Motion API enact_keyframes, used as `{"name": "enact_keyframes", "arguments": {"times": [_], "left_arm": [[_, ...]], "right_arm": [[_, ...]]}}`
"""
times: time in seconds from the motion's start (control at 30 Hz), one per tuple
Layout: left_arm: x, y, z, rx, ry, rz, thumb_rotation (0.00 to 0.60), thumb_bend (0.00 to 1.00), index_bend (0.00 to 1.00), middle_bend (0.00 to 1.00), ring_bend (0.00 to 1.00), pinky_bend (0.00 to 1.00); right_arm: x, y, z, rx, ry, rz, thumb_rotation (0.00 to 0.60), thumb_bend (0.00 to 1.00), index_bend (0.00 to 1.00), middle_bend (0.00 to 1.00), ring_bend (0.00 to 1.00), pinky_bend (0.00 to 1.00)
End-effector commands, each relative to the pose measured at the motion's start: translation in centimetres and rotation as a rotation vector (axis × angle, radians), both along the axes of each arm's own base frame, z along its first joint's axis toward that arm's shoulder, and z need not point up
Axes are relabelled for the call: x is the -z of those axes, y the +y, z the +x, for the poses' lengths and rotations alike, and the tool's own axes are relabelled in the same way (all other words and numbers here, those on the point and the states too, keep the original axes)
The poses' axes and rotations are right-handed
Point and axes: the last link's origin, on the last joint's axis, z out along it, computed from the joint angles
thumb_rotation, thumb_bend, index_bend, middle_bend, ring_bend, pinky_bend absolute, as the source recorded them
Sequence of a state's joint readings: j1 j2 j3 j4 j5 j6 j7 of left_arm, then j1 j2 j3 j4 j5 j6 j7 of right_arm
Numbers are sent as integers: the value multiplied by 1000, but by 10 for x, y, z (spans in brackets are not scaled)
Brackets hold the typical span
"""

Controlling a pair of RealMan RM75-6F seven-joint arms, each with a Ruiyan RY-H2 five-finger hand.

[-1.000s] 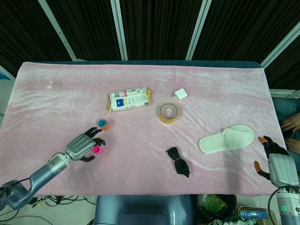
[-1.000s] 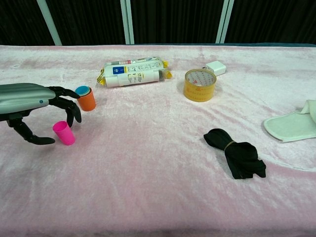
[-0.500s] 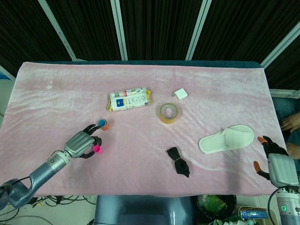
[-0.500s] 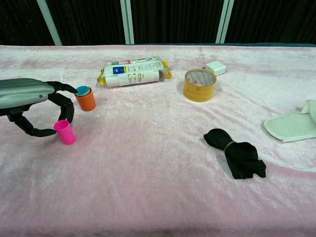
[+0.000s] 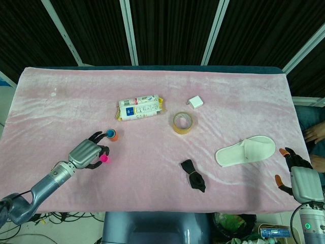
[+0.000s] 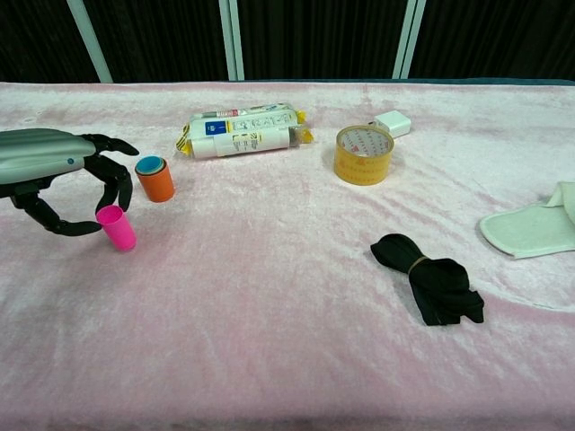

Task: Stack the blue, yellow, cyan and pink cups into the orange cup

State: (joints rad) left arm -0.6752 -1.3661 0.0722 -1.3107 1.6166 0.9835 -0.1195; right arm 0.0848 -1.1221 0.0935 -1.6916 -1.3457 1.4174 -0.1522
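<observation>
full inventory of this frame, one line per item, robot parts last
pink cup: 1, pink, upright, front left
orange cup: 1, orange, cups nested inside, behind pink cup
packet: 1, white with yellow ends, back centre-left
tape roll: 1, tan, centre back
small box: 1, white, behind tape roll
strap bundle: 1, black, front right of centre
slipper: 1, white, right
table cloth: 1, pink
left hand: fingers curled around pink cup
right hand: off table's right edge, empty

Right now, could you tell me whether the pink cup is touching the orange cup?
Apart. The chest view shows bare pink cloth between the pink cup and the orange cup; the head view shows the same gap.
</observation>
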Motion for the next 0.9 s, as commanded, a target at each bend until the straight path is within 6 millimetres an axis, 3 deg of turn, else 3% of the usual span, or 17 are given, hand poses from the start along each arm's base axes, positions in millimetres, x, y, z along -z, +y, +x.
{"name": "enact_keyframes", "arguments": {"times": [0.03,0.33,0.43,0.67,0.9], "left_arm": [[-8,2,5,10,-22,15,600,443,542,547,17,0],[-54,27,41,47,-108,108,600,442,533,543,17,0],[-61,38,46,29,-116,131,600,441,532,543,17,0],[-56,64,37,-44,-110,160,600,440,528,541,17,0],[-35,78,28,-71,-128,135,600,435,527,542,17,0]], "right_arm": [[0,0,0,0,0,0,600,301,171,103,175,239],[1,0,0,-2,4,3,600,301,171,103,175,239],[1,0,0,-2,5,3,600,301,170,103,175,239],[0,0,0,2,4,1,600,300,170,103,175,239],[0,-1,-1,6,4,-3,600,301,170,103,175,239]]}}
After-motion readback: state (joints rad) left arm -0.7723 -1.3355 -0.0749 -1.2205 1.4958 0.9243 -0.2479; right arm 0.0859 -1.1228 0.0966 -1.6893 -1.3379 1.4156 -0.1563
